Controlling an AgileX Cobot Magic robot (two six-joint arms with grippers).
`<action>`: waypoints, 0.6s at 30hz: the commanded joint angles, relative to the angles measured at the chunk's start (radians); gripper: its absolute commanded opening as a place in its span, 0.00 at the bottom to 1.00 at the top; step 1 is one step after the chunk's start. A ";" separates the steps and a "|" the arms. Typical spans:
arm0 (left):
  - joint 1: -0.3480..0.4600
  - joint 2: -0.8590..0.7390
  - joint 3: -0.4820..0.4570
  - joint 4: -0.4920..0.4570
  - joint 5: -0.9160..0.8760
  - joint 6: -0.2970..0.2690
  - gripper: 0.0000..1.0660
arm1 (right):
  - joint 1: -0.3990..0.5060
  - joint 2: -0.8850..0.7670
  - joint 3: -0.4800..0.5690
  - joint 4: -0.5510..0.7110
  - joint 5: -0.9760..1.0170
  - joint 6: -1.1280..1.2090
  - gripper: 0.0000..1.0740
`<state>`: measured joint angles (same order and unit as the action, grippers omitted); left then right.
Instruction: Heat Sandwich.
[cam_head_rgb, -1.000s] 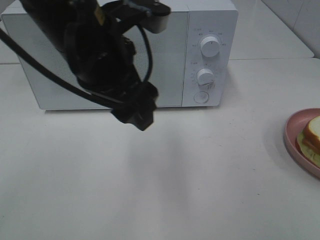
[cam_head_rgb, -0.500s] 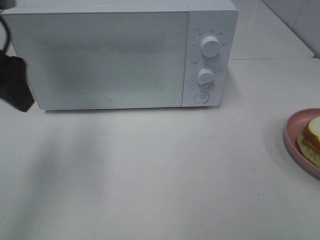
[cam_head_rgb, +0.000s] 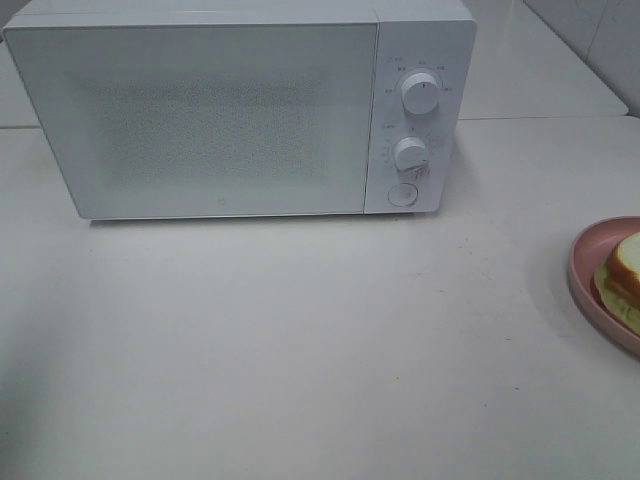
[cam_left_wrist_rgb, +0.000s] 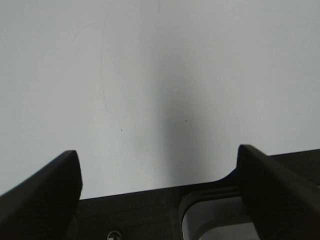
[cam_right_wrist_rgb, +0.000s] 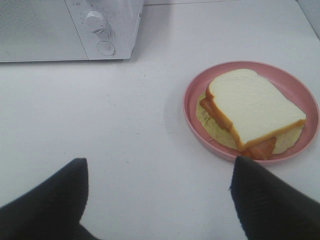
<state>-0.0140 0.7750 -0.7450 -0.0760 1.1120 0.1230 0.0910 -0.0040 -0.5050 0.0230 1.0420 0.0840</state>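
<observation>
Quick rundown of where you're at. Your left gripper (cam_left_wrist_rgb: 157, 170) has its jaws spread wide with nothing between them, and all you get under it is bare white table (cam_left_wrist_rgb: 160, 75), a couple of faint scratches and a soft shadow. No sandwich, no microwave anywhere near that hand as far as its camera shows.

Your right gripper (cam_right_wrist_rgb: 160, 175) is spread wide too, empty, both dark fingertips (cam_right_wrist_rgb: 260, 195) hanging above the table. The sandwich (cam_right_wrist_rgb: 252, 107) sits ahead of that hand and off toward the finger on the plate's side, not touching it. It's a square of white bread with a tan crust, red and pale yellow-green filling poking out along the edges, lying flat on a round pink plate (cam_right_wrist_rgb: 192, 102). The plate's near rim comes close to that fingertip in the wrist view, but how much air is between them you can't tell.

Further out past the same hand, toward the other finger's side, is the white microwave (cam_right_wrist_rgb: 65, 30), door shut, two round knobs (cam_right_wrist_rgb: 95, 20) and a round button (cam_right_wrist_rgb: 105, 48) stacked on its control panel.

From the overhead camera neither arm shows at all: just the microwave at the back and the plate (cam_head_rgb: 585, 270) cut off at the right edge with a corner of the sandwich on it, well apart from the microwave.
</observation>
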 joint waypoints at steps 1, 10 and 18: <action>0.006 -0.091 0.043 -0.016 0.016 -0.017 0.73 | -0.009 -0.027 0.002 -0.009 -0.007 0.007 0.71; 0.006 -0.395 0.152 -0.007 0.019 -0.051 0.73 | -0.009 -0.027 0.002 -0.009 -0.007 0.007 0.71; 0.006 -0.648 0.212 0.046 0.018 -0.123 0.73 | -0.009 -0.027 0.002 -0.009 -0.007 0.007 0.71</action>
<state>-0.0120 0.1920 -0.5370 -0.0350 1.1330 0.0140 0.0910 -0.0040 -0.5050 0.0230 1.0420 0.0840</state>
